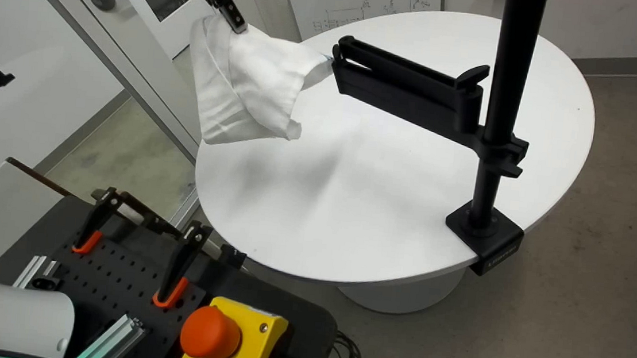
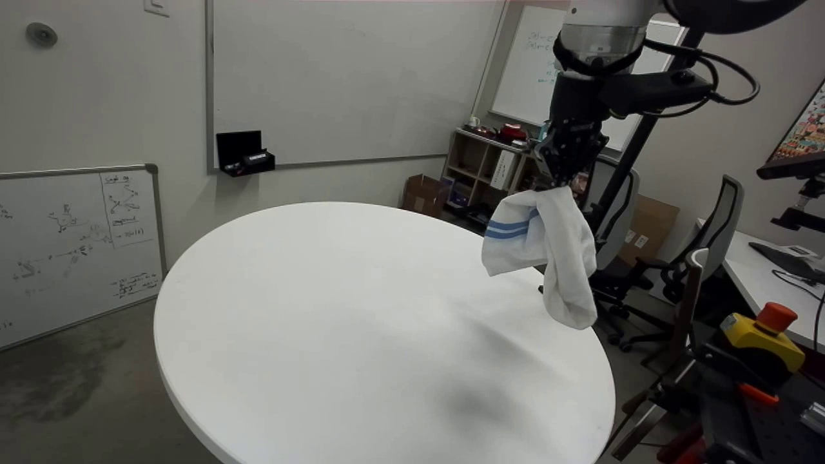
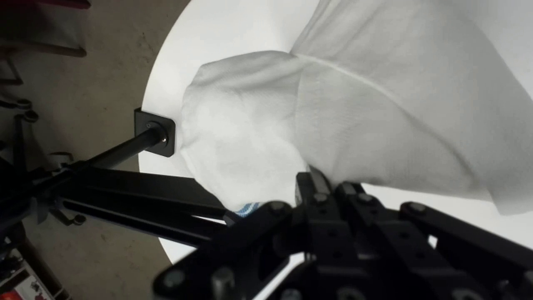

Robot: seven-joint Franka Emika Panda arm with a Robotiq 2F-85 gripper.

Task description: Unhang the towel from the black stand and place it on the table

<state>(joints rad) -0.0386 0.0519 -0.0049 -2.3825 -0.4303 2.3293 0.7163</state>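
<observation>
The white towel with blue stripes (image 1: 251, 86) hangs folded from my gripper (image 1: 238, 26), above the white round table (image 1: 372, 218). In an exterior view, the towel (image 2: 567, 251) shows its blue stripes, and the gripper (image 2: 553, 183) holds it from above. In the wrist view, the fingers (image 3: 332, 183) are close together with cloth (image 3: 245, 133) pinched between them. The black stand (image 1: 407, 91) is clamped at the table's edge. The towel's right corner reaches the end of the stand's arm; I cannot tell whether they touch. The stand also shows in the wrist view (image 3: 141, 191).
A dark cart carries a yellow box with a red button (image 1: 210, 331) and orange-tipped clamps (image 1: 173, 290). The stand's vertical pole (image 1: 504, 103) rises at the table's edge. Office chairs (image 2: 696, 258) and a shelf (image 2: 480, 161) stand beyond the table. A whiteboard (image 2: 77, 238) leans on the wall.
</observation>
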